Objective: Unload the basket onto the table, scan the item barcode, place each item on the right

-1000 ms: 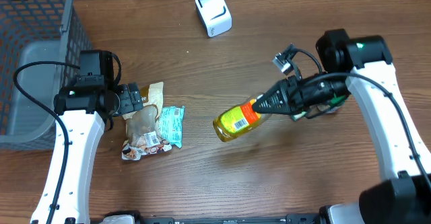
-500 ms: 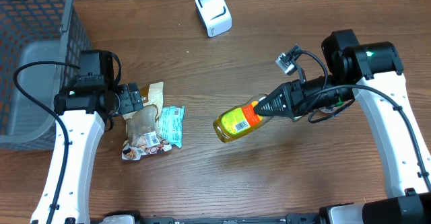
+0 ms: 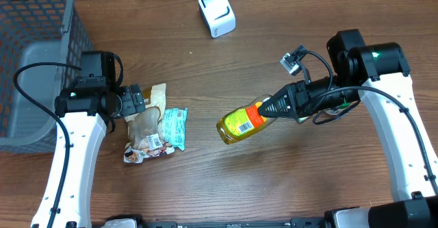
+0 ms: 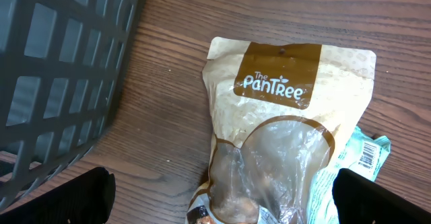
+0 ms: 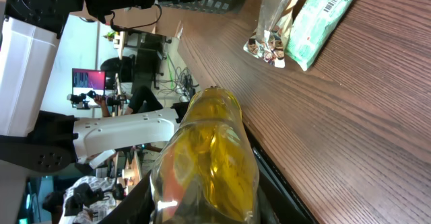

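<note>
My right gripper point(image 3: 275, 107) is shut on the neck end of a clear bottle of yellow liquid point(image 3: 239, 123), held tilted above the table's middle, base pointing left. Its yellow and orange label faces up in the overhead view. In the right wrist view the bottle point(image 5: 209, 150) fills the space between my dark fingers point(image 5: 138, 200). A white scanner point(image 3: 217, 12) stands at the table's far edge, well apart from the bottle. My left gripper point(image 3: 140, 101) hangs open over a brown and cream snack pouch point(image 4: 283, 116), touching nothing.
A teal packet point(image 3: 174, 127) with a barcode lies against the pouch's right side, also in the left wrist view as the packet point(image 4: 363, 153). A grey mesh basket point(image 3: 34, 22) fills the far left corner, close to my left arm.
The right arm's upper part shifted a little to the right a second ago; the bottle hardly moved. The left arm has stayed still.
</note>
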You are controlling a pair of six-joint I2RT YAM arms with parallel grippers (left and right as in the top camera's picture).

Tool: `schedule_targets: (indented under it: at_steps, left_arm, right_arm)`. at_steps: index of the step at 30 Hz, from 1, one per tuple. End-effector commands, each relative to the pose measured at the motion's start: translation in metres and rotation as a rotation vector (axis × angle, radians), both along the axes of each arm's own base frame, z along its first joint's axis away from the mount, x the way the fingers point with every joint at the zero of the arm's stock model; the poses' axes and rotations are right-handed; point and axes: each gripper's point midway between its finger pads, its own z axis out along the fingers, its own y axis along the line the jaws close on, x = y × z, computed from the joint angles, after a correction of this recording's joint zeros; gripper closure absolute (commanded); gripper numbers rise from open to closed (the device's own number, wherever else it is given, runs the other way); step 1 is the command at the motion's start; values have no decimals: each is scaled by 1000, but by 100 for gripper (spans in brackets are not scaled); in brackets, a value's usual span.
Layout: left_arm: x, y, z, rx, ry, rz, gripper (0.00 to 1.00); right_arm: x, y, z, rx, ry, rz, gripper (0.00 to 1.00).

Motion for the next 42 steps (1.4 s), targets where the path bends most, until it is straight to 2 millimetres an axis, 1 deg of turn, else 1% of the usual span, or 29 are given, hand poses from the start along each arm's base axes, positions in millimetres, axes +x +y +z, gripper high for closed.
schedule_targets:
  at_steps: [1,42]
  left_arm:
    - [4,-2,6,3,-15,-20,0]
    - [4,-2,6,3,-15,-20,0]
  right_arm:
    - [-4,2,12,52,-8,-5,72]
    - [-8,2,12,49,16,-6,72]
